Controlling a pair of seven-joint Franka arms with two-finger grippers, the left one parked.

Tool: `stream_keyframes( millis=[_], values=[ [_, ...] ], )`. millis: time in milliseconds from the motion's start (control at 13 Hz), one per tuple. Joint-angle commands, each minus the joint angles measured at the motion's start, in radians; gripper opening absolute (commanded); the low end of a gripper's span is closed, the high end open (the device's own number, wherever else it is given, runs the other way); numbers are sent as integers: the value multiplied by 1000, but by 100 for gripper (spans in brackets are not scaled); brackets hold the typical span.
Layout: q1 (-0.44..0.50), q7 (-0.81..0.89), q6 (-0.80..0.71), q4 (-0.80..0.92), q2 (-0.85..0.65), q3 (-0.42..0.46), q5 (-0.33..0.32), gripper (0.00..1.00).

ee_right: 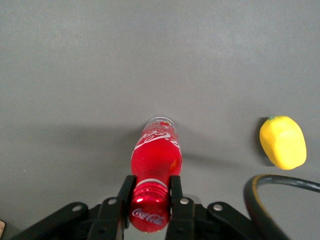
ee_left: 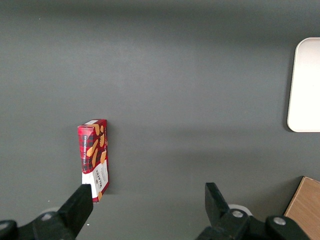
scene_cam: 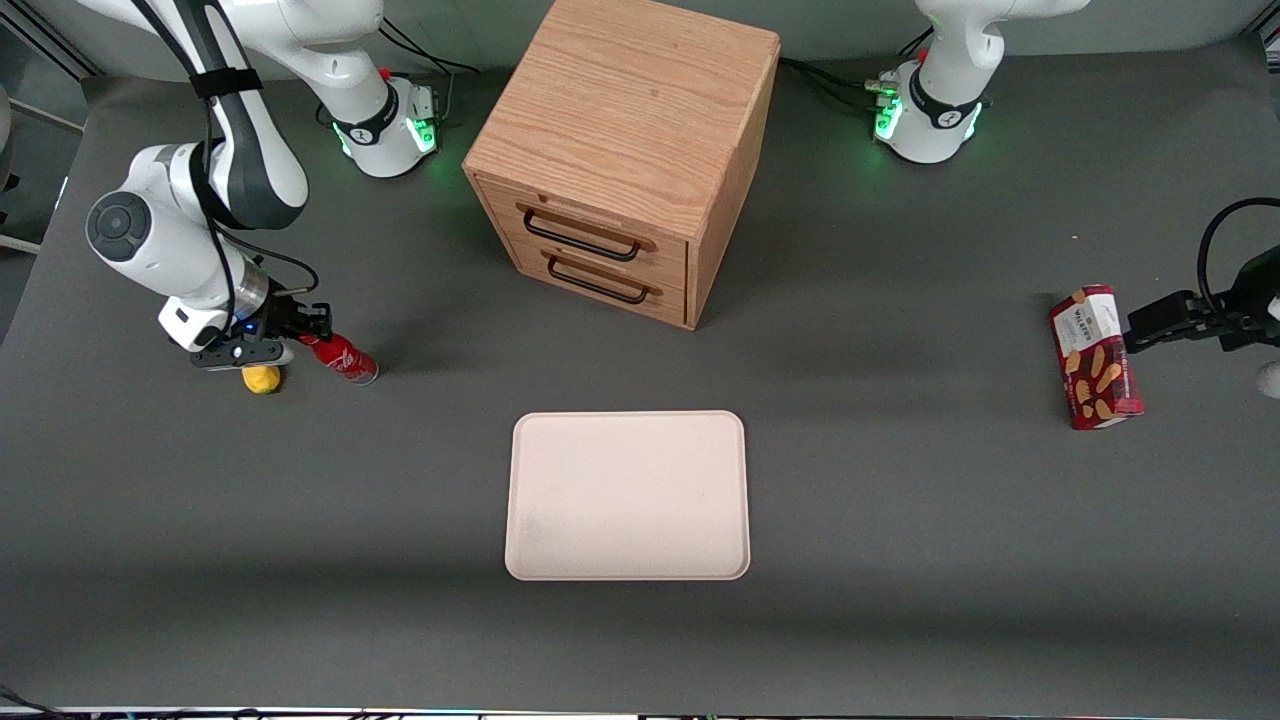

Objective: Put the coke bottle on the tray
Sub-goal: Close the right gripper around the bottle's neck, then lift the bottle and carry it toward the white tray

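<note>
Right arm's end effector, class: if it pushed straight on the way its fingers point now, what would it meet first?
The end effector is already shut on the neck of the coke bottle, so the bottle comes first; past its base lies the dark table, probably next, though depth is unclear.

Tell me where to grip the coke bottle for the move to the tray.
Grip the neck just under the cap, from above. The coke bottle stands upright and the neck is its narrowest part. The gripper already has one finger on each side there, so that hold probably suits carrying it to the tray.
</note>
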Motion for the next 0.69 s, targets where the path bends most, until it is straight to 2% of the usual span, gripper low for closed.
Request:
stream_keyframes(
  millis=[0,231,615],
  values=[
    [0,-16,-119,126,-29,0,-3,0],
    [0,-16,-374,431,43,6,-3,0],
    [7,-8,-710,982,285,34,-1,0]
  ],
)
